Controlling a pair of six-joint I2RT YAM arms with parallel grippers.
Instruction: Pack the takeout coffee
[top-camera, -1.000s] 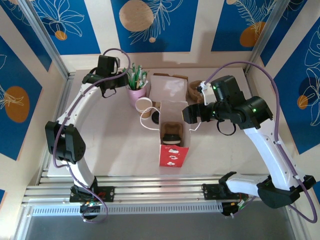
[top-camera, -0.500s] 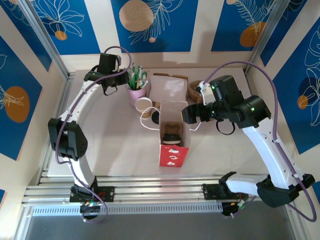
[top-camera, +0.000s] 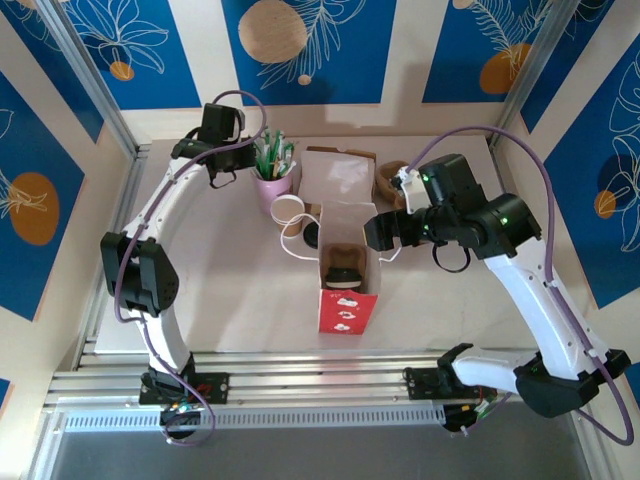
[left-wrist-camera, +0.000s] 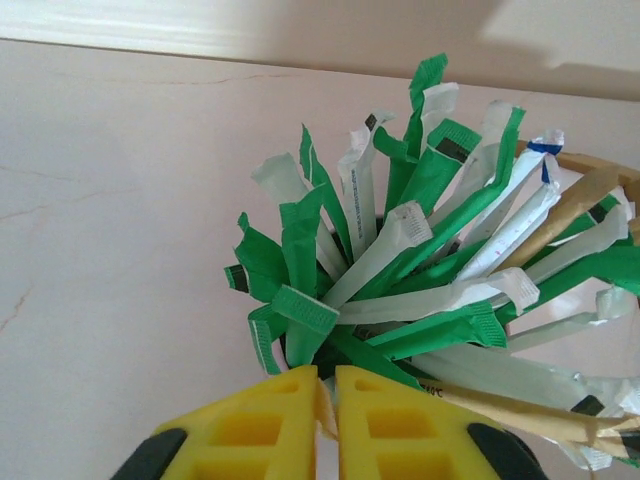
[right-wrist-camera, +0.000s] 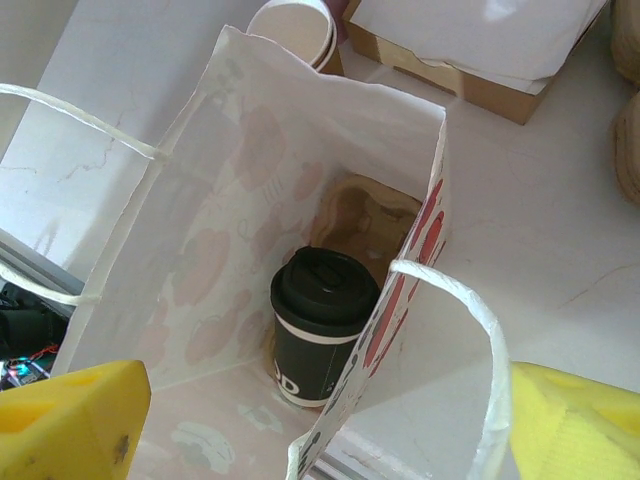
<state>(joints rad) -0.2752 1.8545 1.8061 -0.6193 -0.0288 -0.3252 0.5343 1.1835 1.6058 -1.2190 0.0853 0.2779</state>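
Takeout coffee (right-wrist-camera: 322, 325), a dark-sided cup under a round black lid, stands upright inside the white paper bag (right-wrist-camera: 250, 200) at the centre of my right wrist frame. It is seated in the nearer pocket of a brown pulp carrier (right-wrist-camera: 365, 215), whose second pocket shows just above it in the picture.

At the bottom corners of that frame the right gripper (right-wrist-camera: 325, 405) hangs over the bag's near edge. Its yellow pads (right-wrist-camera: 70, 425) are spread wide with nothing in their grasp, and one white cord handle (right-wrist-camera: 470, 320) loops up between them.

On my overhead camera the bag sits mid-frame on the pale table (top-camera: 230, 300), its red printed front (top-camera: 345, 312) turned toward the bottom edge. Just left of the bag a black round thing (top-camera: 311, 236) is partly hidden by the bag wall, and I cannot tell what it is. Up and left of that stands an open tan cup (top-camera: 290, 210), white inside. Next comes the pink cup (top-camera: 273, 190), bristling with green and white sticks (left-wrist-camera: 400, 250). A brown box (top-camera: 340, 172) topped with white paper lies above the bag in the frame.

Farthest back, toward the upper left of the overhead view, the left gripper (left-wrist-camera: 327, 375) is at the pink cup. In the left wrist frame its yellow fingers (left-wrist-camera: 260, 425) are drawn together to a thin slit, their tips right at the nearest green stick. I cannot tell whether a stick is pinched between them.
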